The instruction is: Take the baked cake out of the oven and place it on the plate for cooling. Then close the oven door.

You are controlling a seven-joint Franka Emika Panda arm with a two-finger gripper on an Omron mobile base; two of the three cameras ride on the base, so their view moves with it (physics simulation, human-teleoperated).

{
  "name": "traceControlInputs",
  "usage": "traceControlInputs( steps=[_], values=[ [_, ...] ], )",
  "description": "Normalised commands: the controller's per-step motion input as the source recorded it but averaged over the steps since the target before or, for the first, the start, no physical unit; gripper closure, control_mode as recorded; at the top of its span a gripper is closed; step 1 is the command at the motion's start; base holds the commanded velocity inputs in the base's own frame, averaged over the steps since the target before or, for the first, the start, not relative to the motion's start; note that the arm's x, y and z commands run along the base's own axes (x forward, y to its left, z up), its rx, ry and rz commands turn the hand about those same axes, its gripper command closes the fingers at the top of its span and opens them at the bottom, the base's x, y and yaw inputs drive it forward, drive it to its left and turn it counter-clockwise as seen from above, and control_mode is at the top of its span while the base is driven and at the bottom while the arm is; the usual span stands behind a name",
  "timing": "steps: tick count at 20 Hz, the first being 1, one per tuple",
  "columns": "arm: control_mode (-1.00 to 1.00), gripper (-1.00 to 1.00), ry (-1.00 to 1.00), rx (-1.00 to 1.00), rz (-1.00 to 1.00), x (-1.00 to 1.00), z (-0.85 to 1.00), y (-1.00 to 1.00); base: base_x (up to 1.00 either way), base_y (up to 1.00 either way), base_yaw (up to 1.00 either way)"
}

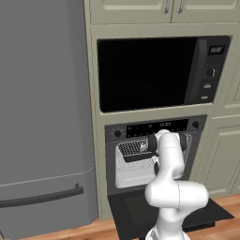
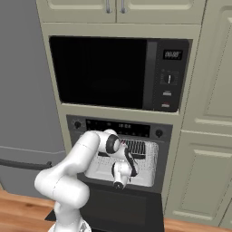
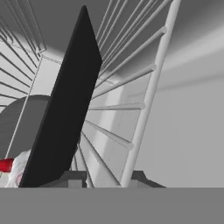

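- I have the arm (image 1: 174,187) reaching forward into the open oven (image 1: 154,157), below the microwave (image 1: 161,70).
- The oven door (image 1: 136,213) hangs down flat in front of the robot base, fully open.
- Inside the pale cavity I see the wire rack (image 3: 131,87) running across the hand view, close to the camera.
- A dark flat tray (image 3: 65,118) stands edge-on right in front of the hand, with a white cake with a red bit (image 3: 15,168) at its lower left.
- The jaws (image 3: 105,177) sit around the wire rack's edge bar; I cannot tell whether they are clamped on it.
- A grey fridge (image 1: 44,117) stands to the left of the oven.
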Motion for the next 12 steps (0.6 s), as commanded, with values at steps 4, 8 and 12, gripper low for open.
traceControlInputs(
  steps=[4,8,12],
  values=[
    [-1.0,1.0,0.03,0.0,0.0,-0.03,0.0,-0.06,0.0,0.0,0.0],
    [-1.0,1.0,0.13,0.0,0.0,-0.27,-0.08,-0.3,0.0,0.0,0.0],
    [-1.0,1.0,0.13,0.0,0.0,-0.36,-0.09,-0.43,0.0,0.0,0.0]
  ],
)
